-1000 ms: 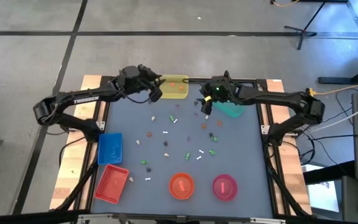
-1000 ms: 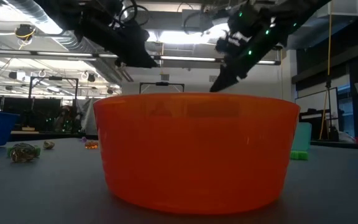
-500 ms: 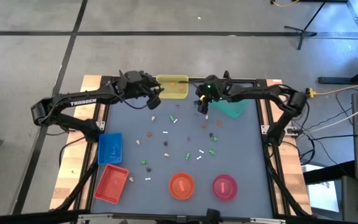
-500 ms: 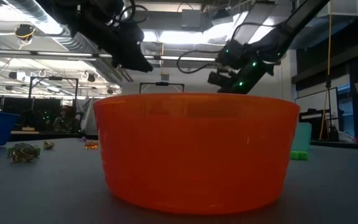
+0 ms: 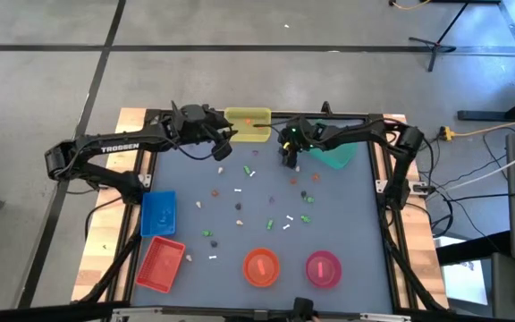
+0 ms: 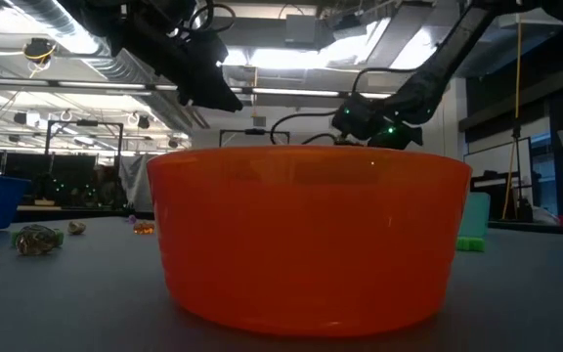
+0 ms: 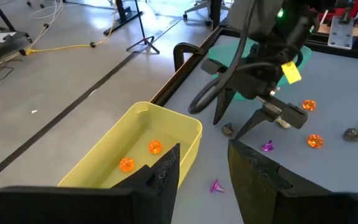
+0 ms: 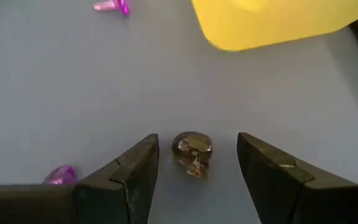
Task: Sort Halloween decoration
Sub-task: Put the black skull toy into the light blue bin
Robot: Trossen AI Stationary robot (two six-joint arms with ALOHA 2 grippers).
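I had the grey table (image 5: pixel 347 224) before me with both arms working its far edge, and the Halloween decoration (image 5: pixel 266 201) lay scattered mostly across the middle, with 2 orange pieces (image 7: pixel 140 155) already in the yellow tray (image 5: pixel 249 124) at the far side. Nearer me sat the blue tray (image 5: pixel 157 213), the red tray (image 5: pixel 160 263), the orange bowl (image 5: pixel 260 266) and the pink bowl (image 5: pixel 323 267), and a teal container (image 5: pixel 333 158) stood far right. The left gripper (image 5: pixel 222 148) hovered above the table just left of the yellow tray, its fingers parted and nothing between them. The right gripper (image 5: pixel 289 159) was down low, right of that tray, its fingers spread wide and empty. The piece I was after was a small dark skull (image 8: pixel 192 153), which lay on the table squarely in the gap between the 2 fingers (image 8: pixel 126 171), touching neither as far as I could tell, a little nearer the tips than the palm. To do this pick well, I judged I should lower until the tips just met the table, keep the skull centred so both pads reach it together, and close slowly, since a rounded trinket this small would likely squirt sideways if 1 finger struck first. 2 purple pieces (image 8: pixel 59 175) lay nearby but clear of the fingers, so I expected no interference from them.
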